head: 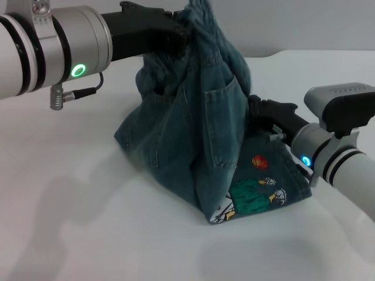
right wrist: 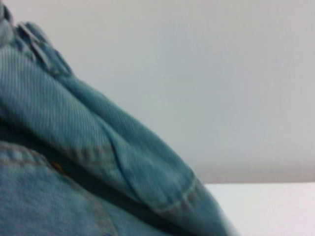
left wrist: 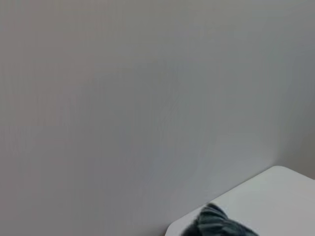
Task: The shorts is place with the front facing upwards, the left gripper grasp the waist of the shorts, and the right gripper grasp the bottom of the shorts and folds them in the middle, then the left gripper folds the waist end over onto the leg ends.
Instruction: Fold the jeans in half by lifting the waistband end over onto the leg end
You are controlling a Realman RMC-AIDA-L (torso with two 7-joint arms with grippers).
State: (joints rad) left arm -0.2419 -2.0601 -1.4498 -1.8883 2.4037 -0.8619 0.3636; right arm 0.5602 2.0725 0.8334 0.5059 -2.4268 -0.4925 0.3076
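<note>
The denim shorts (head: pixel 199 129) hang in a tall bunch over the white table (head: pixel 88 222). One end is raised high, and the hem with cartoon prints (head: pixel 255 196) rests on the table. My left gripper (head: pixel 179 36) is up at the top of the bunch, shut on the raised end. From the right, my right gripper (head: pixel 256 111) meets the shorts' side low down near the table, its tips buried in the cloth. A scrap of the shorts (left wrist: pixel 216 225) shows in the left wrist view. Folds of the shorts (right wrist: pixel 74 147) fill the lower left of the right wrist view.
The white table runs out to the left and front of the shorts, with its far edge (head: pixel 304 54) behind the right arm. A plain grey wall (left wrist: pixel 147 98) stands behind it.
</note>
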